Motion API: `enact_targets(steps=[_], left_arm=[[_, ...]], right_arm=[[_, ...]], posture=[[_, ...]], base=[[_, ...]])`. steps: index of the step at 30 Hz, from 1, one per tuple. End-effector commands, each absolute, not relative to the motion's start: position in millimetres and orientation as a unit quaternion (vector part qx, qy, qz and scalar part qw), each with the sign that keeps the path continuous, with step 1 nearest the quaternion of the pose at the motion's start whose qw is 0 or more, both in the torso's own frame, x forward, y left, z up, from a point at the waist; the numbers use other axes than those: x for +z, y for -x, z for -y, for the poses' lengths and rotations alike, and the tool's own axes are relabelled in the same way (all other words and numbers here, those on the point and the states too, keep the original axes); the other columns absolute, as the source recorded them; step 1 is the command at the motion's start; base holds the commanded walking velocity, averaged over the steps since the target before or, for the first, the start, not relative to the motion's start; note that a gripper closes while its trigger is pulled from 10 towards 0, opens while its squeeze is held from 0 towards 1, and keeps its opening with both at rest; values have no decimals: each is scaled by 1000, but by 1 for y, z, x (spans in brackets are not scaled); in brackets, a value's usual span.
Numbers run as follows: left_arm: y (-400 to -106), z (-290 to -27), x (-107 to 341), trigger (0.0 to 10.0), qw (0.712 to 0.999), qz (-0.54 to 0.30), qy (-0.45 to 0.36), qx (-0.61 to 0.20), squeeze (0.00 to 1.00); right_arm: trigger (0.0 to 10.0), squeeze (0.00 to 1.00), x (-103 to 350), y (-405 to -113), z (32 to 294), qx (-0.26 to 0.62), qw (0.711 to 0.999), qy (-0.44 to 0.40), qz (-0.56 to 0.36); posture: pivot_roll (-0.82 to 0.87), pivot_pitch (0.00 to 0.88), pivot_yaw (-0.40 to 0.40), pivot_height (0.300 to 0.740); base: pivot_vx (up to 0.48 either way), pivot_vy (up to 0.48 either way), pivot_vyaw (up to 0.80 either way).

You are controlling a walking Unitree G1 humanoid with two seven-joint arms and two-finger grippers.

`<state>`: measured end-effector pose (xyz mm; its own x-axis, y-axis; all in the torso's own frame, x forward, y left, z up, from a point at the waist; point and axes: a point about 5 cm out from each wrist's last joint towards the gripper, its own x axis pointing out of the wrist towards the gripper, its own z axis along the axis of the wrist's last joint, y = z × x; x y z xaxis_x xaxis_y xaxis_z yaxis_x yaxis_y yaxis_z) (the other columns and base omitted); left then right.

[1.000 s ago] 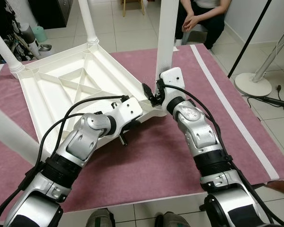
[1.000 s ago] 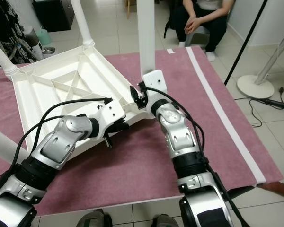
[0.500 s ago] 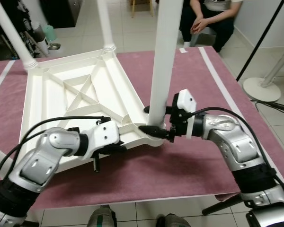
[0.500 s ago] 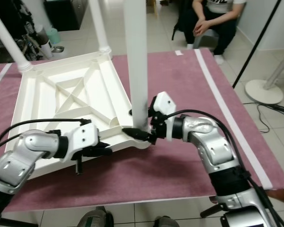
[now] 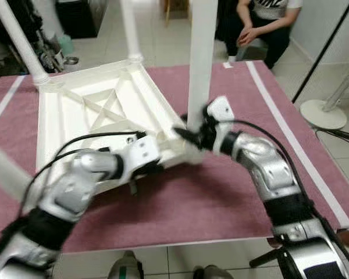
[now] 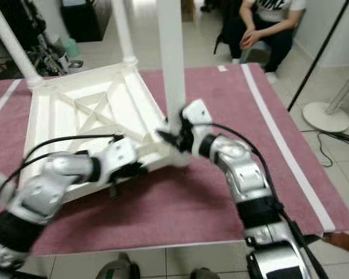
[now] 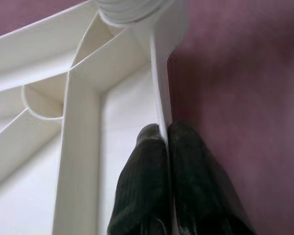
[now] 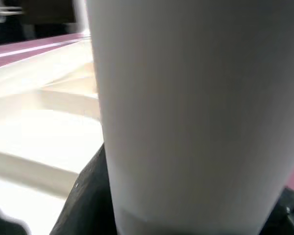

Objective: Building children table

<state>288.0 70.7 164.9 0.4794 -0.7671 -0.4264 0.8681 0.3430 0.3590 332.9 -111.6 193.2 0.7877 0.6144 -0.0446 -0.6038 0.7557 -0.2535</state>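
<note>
You've got the white table top (image 5: pixel 93 110) lying upside down on the maroon mat (image 5: pixel 232 192), ribbed underside facing up, sitting toward the mat's far left part with its near right corner pointing at the middle of the mat. Out of that near right corner rises the white leg (image 5: pixel 200 64), upright, and that's the one your right gripper (image 5: pixel 189 132) is on: in the right wrist view the leg (image 8: pixel 186 112) stands between the two black fingers (image 8: pixel 85 205), one on either side, jaws spread to the leg's width and clasping it low down, just above the corner socket. Your left gripper (image 7: pixel 166 147) is at the table top's near edge, just left of that same corner; the left wrist view shows its two fingers (image 7: pixel 142 186) pressed nearly together with the thin white edge wall (image 7: pixel 159 93) pinched between them, one finger inside the rim, the other outside over the mat. Two more legs stand up at the far corners, the far left leg (image 5: pixel 17 40) and the far right leg (image 5: pixel 130 29). Beyond the mat's far edge a person (image 5: pixel 262 29) sits with hands clasped, and a white fan base (image 5: pixel 328 110) rests on the tiled floor (image 5: pixel 163 40) off the right edge.
</note>
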Motion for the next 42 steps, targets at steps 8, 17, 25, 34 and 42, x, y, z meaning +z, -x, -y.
enact_targets(steps=[8,17,25,34,42], left_arm=[[-306,-28,226,0,850,48,-288,-438,0],[-295,-31,220,0,825,53,-304,-473,0],[-279,-40,214,0,795,56,-308,-519,0],[-250,-80,202,0,731,27,-336,-593,0],[-256,-97,196,0,742,8,-355,-569,0]], right_arm=[[1843,0,166,-346,86,176,976,124,-31],[10000,1000,175,-337,77,240,965,101,18],[10000,0,193,-298,80,468,877,85,58],[10000,0,183,-268,110,624,769,136,-17],[0,0,179,-276,109,616,776,136,-19]], posture=[[66,0,77,740],[68,0,74,740],[76,0,67,740],[89,0,61,740],[94,0,55,740]], base=[[0,0,0],[0,0,0],[0,0,0],[0,0,0],[0,0,0]])
